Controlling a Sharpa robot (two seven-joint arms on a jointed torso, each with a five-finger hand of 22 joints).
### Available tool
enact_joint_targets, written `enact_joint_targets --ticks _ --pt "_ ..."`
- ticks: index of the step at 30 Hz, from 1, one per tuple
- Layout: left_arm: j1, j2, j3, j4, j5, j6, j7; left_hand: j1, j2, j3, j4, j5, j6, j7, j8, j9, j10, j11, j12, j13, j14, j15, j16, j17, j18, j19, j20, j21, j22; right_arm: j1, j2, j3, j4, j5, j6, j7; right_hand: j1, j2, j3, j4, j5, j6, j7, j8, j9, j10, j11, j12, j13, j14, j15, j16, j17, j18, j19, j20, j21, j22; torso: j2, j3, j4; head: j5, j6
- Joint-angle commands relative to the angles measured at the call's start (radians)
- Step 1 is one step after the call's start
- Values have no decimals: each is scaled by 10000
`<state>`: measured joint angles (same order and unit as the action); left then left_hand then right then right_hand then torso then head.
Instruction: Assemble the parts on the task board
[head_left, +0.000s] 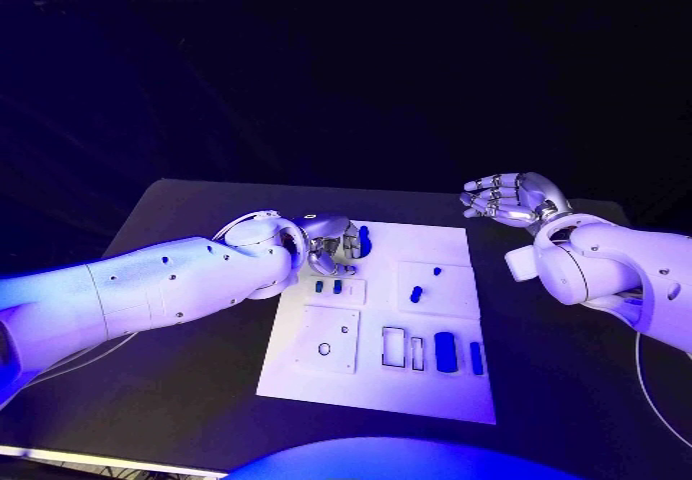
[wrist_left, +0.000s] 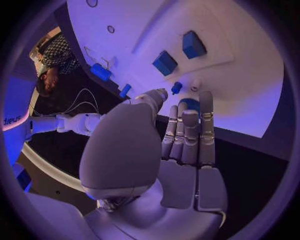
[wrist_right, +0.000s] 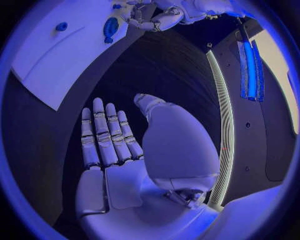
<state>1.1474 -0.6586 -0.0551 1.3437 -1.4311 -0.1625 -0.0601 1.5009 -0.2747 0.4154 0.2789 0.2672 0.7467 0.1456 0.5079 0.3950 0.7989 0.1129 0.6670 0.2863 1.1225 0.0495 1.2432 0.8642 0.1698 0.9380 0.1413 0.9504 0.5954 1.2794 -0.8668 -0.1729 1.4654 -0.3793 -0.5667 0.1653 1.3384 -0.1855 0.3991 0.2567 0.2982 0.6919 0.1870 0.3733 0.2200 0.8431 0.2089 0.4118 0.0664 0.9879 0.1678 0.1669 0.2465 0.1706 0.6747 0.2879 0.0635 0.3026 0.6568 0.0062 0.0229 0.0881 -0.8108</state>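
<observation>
The white task board (head_left: 433, 385) lies in the middle of the black table. My left hand (head_left: 329, 246) hovers at its far left corner, fingers straight and side by side (wrist_left: 187, 132), holding nothing. A blue oval part (head_left: 362, 240) lies just beside those fingertips and peeks out between them (wrist_left: 190, 104); I cannot tell whether they touch it. Two small blue blocks (head_left: 327, 286) stand just nearer on the board, also seen as blocks (wrist_left: 165, 62). My right hand (head_left: 512, 197) is raised beyond the board's far right corner, open and empty (wrist_right: 106, 135).
A blue peg (head_left: 415, 294) stands mid-board, with a smaller one (head_left: 437, 270) behind it. Two long blue parts (head_left: 446, 351) and two outlined slots (head_left: 392, 346) sit near the front edge, a small ring hole (head_left: 323, 349) to their left. Bare black table (head_left: 188, 220) surrounds the board.
</observation>
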Motion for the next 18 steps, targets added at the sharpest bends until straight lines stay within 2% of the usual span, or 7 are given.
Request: enact_joint_targets --ticks 1,8,18 --pt "-4 94 -3 -102 -354 518 -61 91 -11 -13 -20 29 107 1 -62 -39 75 19 -58 -37 122 -7 127 104 137 41 43 65 30 -4 10 2 27 -31 114 107 -37 43 -53 -17 3 70 864 -5 -13 13 10 37 -15 94 -5 -46 -16 99 -41 13 9 -10 -6 4 -1 -7 -9" --pt "-9 222 -16 -272 -360 729 -87 122 4 24 -23 26 202 -5 -107 -123 149 14 -66 -115 272 -9 356 277 137 57 43 178 109 -3 14 3 41 -31 111 104 -37 43 -53 -17 3 70 864 -5 -13 13 10 37 -15 94 -5 -46 -16 99 -41 13 9 -10 -3 4 -4 -19 -27" --pt "-26 381 -47 -473 -332 617 3 246 76 173 -79 7 390 -21 -150 -237 291 -17 -68 -231 376 -32 617 394 141 38 29 362 244 -3 23 3 57 -31 107 101 -27 51 -58 -21 4 77 862 -2 -22 16 8 43 -15 109 -7 -55 -35 100 -49 13 11 -46 -10 -1 8 -36 -24"
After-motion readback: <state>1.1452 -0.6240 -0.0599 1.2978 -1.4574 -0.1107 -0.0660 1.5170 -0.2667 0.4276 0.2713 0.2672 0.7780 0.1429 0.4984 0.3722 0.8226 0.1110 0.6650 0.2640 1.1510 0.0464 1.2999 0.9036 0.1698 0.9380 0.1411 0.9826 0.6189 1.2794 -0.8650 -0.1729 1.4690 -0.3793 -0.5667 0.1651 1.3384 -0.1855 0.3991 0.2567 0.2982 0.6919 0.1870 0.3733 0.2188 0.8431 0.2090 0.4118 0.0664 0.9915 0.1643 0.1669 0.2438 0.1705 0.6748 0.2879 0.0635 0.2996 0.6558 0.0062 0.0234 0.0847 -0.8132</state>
